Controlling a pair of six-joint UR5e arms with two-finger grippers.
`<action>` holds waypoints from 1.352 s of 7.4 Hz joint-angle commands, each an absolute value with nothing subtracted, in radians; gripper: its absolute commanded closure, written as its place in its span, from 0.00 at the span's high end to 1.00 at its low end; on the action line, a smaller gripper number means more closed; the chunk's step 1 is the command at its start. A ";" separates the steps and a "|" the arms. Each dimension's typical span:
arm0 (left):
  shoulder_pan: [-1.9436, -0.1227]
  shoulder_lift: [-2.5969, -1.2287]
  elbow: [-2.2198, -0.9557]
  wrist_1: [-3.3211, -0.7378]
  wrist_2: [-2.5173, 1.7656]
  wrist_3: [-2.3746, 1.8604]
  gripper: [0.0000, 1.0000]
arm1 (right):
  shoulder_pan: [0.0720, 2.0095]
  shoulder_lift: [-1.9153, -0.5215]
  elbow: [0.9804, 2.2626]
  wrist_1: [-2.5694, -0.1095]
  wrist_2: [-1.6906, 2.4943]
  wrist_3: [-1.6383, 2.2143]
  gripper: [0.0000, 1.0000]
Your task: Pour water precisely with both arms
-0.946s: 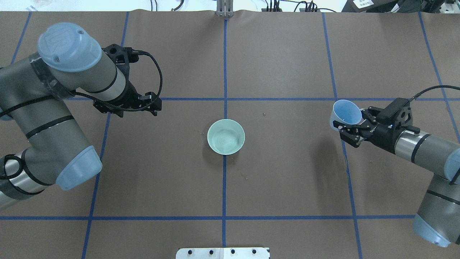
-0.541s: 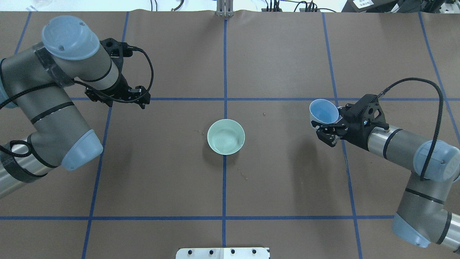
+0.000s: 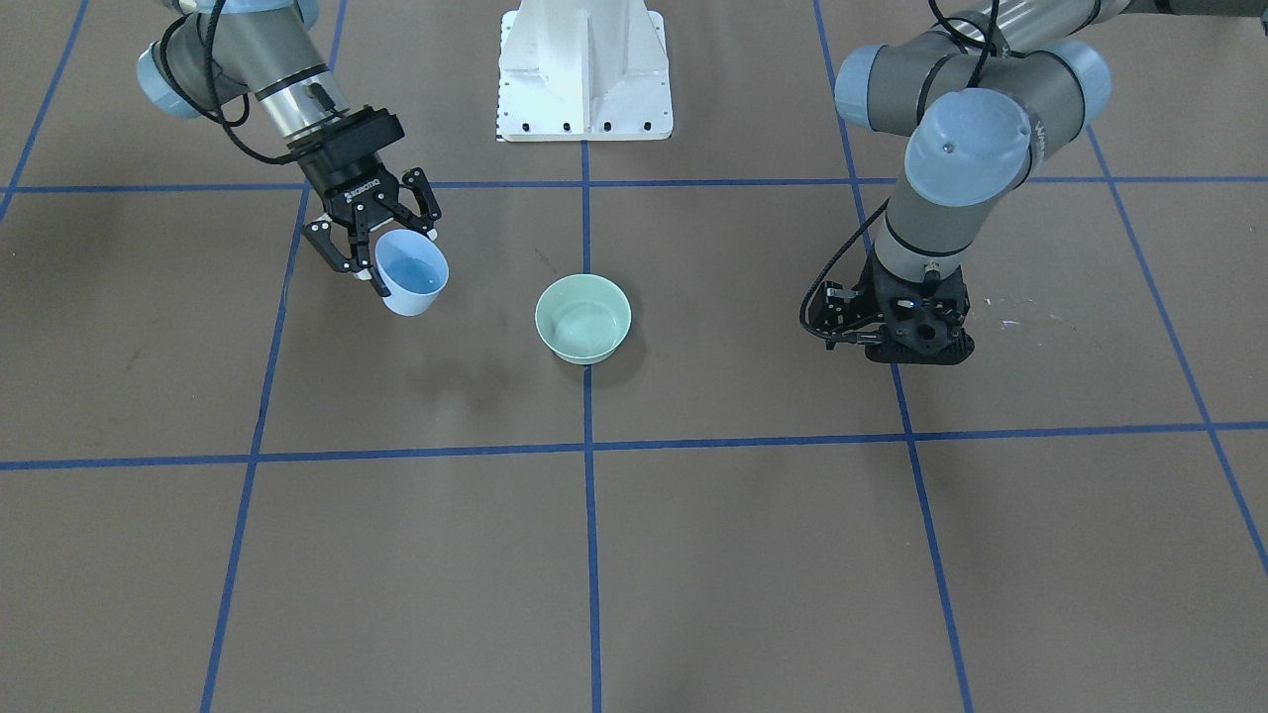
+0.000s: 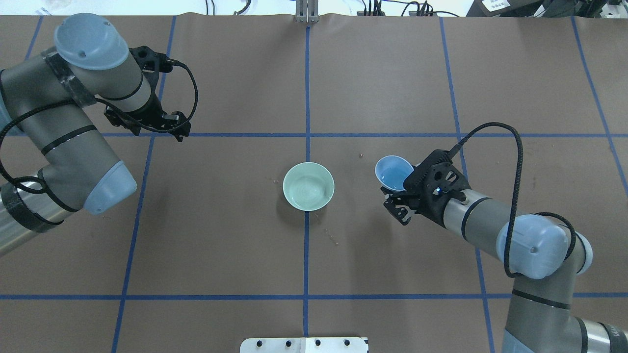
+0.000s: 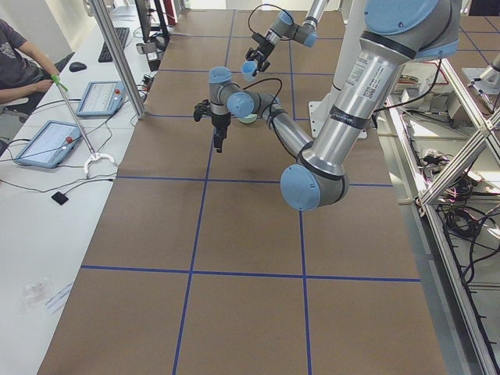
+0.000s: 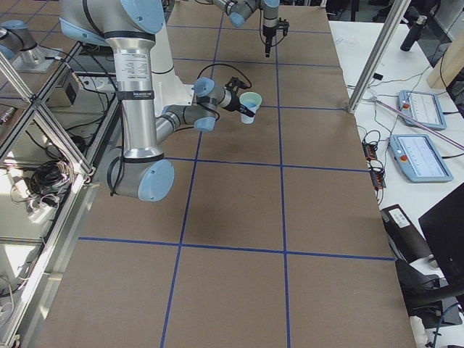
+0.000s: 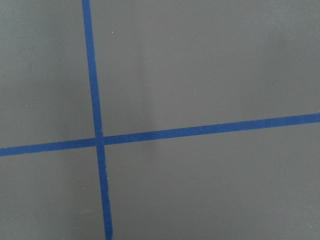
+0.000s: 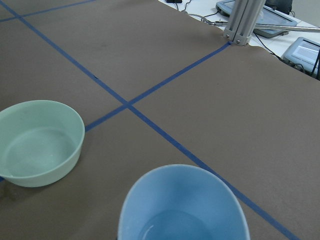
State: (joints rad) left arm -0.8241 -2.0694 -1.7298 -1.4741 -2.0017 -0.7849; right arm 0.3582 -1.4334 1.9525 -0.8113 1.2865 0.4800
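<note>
Blue cup (image 3: pixel 414 275) clamped in the outstretched right gripper (image 3: pixel 388 250) near the green bowl (image 3: pixel 582 317); left gripper (image 5: pixel 218 139) points down, empty, whether open or closed unreadable.

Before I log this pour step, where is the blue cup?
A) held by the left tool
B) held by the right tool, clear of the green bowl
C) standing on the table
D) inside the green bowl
B: the right tool grips the blue cup, apart from the green bowl.
</note>
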 commanded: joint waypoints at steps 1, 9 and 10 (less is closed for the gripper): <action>-0.828 -2.054 -1.704 -1.491 -2.002 -0.760 0.99 | 0.312 -1.317 1.974 -1.028 1.246 0.477 0.47; -0.864 -2.026 -1.598 -1.637 -2.006 -0.753 0.99 | 0.270 -1.036 1.941 -1.495 1.229 0.405 0.48; -0.864 -2.026 -1.597 -1.637 -2.006 -0.753 0.99 | 0.271 -1.035 1.939 -1.515 1.227 0.379 0.48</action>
